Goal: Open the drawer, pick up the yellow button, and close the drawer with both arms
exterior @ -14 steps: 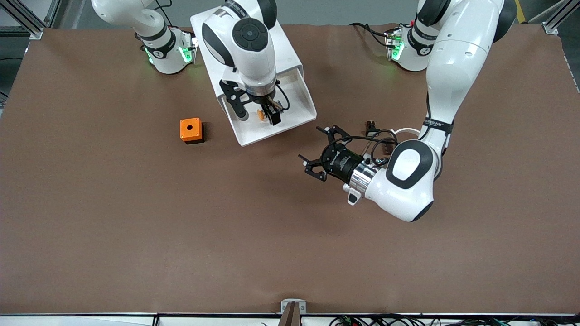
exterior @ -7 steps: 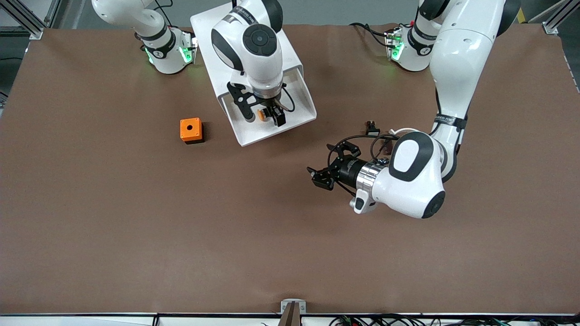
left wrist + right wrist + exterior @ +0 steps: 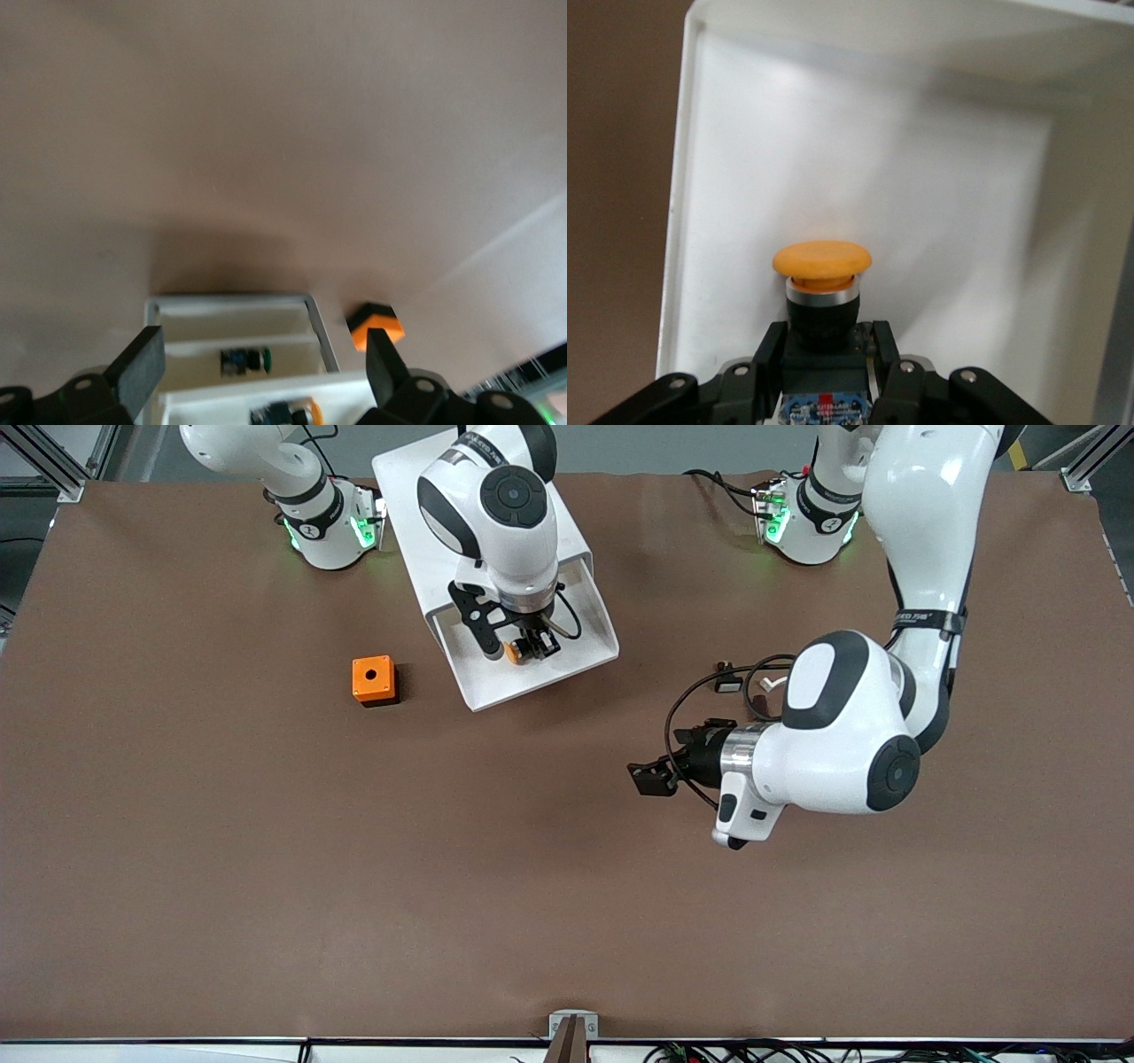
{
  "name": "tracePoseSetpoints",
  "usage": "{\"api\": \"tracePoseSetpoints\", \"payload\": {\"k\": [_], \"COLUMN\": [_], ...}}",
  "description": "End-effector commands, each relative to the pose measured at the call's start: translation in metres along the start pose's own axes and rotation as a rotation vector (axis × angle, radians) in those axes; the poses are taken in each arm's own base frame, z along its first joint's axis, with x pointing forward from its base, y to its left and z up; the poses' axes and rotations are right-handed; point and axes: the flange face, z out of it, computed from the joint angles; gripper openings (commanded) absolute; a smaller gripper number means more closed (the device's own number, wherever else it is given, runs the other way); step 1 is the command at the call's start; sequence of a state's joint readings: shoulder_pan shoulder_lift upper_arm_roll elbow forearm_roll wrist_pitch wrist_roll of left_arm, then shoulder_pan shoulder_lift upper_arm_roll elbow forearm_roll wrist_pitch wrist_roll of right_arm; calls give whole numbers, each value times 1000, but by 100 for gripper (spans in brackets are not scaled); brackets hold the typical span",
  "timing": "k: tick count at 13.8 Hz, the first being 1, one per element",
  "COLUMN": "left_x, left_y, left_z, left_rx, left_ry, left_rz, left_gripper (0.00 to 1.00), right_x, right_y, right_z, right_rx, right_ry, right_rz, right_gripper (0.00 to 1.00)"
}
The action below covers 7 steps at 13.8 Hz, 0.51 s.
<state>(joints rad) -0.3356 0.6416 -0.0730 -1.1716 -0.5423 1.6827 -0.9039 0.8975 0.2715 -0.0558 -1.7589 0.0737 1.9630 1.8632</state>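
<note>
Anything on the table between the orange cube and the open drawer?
Nothing: in the front view only bare brown table separates the orange cube from the drawer.

The right gripper [image 3: 824, 359] is down inside the white drawer [image 3: 726, 177], its black fingers [image 3: 766, 354] closed on the black body of the button [image 3: 822, 292]. The button's round orange cap sits above a silver ring, clear of the fingers, and a blue mark shows low on its body. Brown surface [image 3: 616, 177] runs alongside the drawer's wall.
</note>
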Motion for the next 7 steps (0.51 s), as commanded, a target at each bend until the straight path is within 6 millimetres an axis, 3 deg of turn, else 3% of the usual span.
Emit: {"api": "tracePoseSetpoints", "payload": {"k": [1,3,7], "left_x": [-8,-15,-31], "left_y": [1,3,14], "left_z": [-11,-15,0], "left_rx": [27,53,129], "left_ry": [120,175,287], "left_rz": [53,78,140], "left_gripper": [100,100,100], "right_x": [20,53,150], "right_y": [-11,-22,-26], "right_z": [-34,-61,-111], "right_rx": [1,11,-46], "right_ry": [-10,-22,-57], "right_rz": [44,58,-271], "right_gripper": [0,0,0]}}
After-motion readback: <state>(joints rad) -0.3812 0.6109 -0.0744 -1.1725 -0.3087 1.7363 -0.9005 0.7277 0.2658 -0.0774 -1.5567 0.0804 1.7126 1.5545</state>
